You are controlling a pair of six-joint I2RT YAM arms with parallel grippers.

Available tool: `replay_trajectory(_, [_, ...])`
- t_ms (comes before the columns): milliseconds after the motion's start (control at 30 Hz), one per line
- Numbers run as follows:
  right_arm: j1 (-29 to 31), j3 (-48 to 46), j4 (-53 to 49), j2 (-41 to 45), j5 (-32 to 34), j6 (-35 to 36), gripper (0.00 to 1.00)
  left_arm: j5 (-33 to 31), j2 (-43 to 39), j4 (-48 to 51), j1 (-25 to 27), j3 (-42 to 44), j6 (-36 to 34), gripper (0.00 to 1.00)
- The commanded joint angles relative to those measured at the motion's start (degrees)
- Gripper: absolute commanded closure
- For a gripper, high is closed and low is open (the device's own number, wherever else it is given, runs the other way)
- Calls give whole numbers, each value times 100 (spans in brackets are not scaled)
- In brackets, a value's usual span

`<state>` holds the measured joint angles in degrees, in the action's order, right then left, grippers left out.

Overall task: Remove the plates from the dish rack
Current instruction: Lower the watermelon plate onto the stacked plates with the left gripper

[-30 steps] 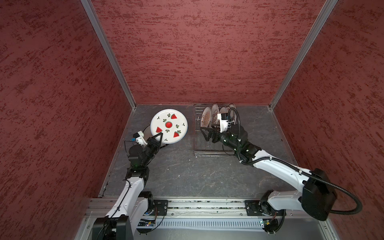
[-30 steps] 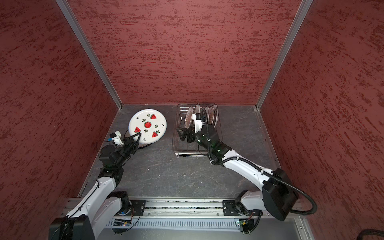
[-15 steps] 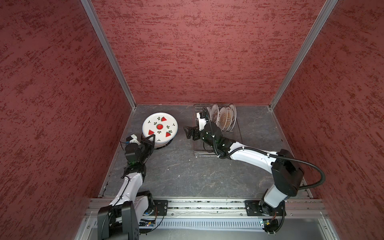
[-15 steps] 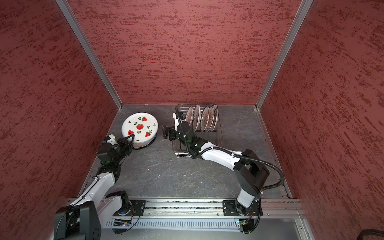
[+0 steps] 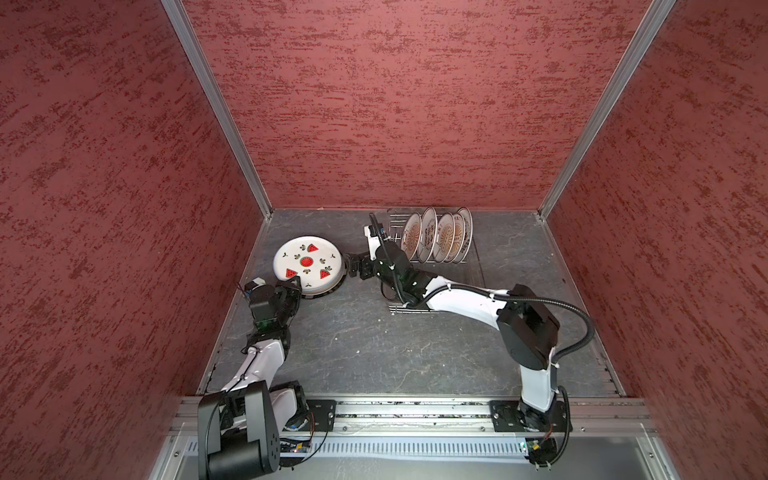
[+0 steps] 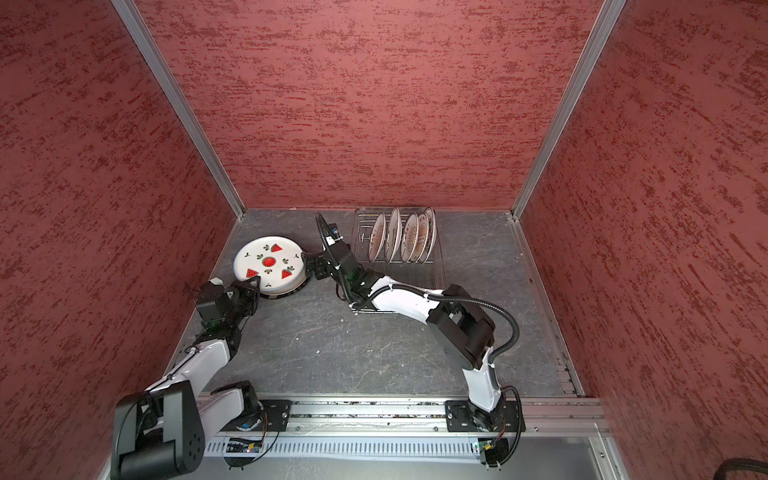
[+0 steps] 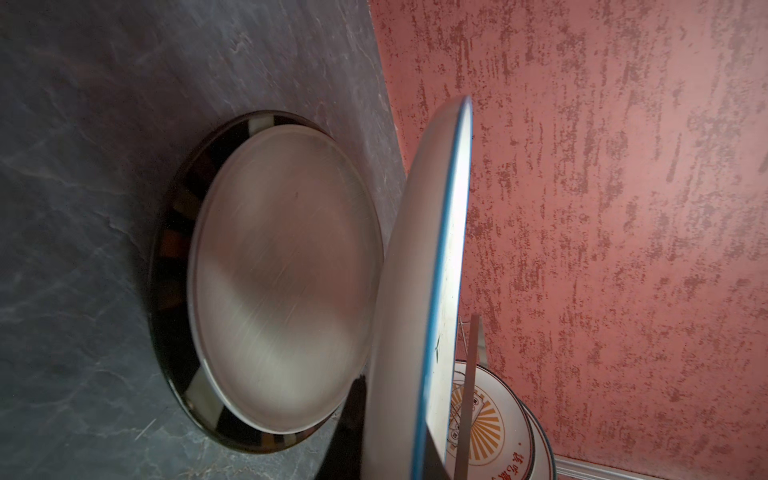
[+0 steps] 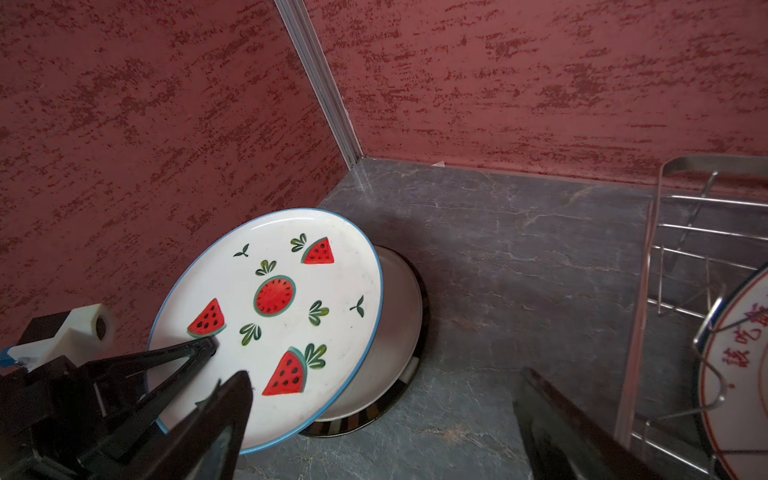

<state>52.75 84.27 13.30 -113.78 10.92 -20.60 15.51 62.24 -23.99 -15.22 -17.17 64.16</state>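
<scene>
Dish rack (image 8: 685,227) sits at the back of the table (image 5: 374,353), with five plates (image 5: 440,239) standing on edge between its prongs. Left of it, your watermelon plate (image 5: 307,262) hangs tilted over a cream plate (image 7: 282,282), which lies on a dark-rimmed plate (image 7: 170,266). Your left gripper (image 5: 296,284) is pinched tight on the watermelon plate's near rim. Your right gripper (image 5: 352,266) stands wide apart and empty, just beside the edge nearest the rack. Expect it to be stiff, glazed, slippery and breakable, so hold it by the rim and lower gently.
</scene>
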Motion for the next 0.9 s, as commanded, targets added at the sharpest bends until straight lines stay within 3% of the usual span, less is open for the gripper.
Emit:
replay_trajectory(0, [70, 362, -145, -167, -132, 91, 2, -224, -45, -541, -21, -318, -155, 100])
replay_trajectory(200, [88, 815, -422, -511, -204, 204, 1, -118, 315, -562, -52, -482, -170, 100])
replay_trajectory(700, [95, 951, -460, -759, -291, 292, 1, -305, 833, -133, 112, -777, -387, 100])
replay_trajectory(867, [95, 933, -442, -761, -327, 269, 2, -222, 1257, -490, 76, -845, -347, 100])
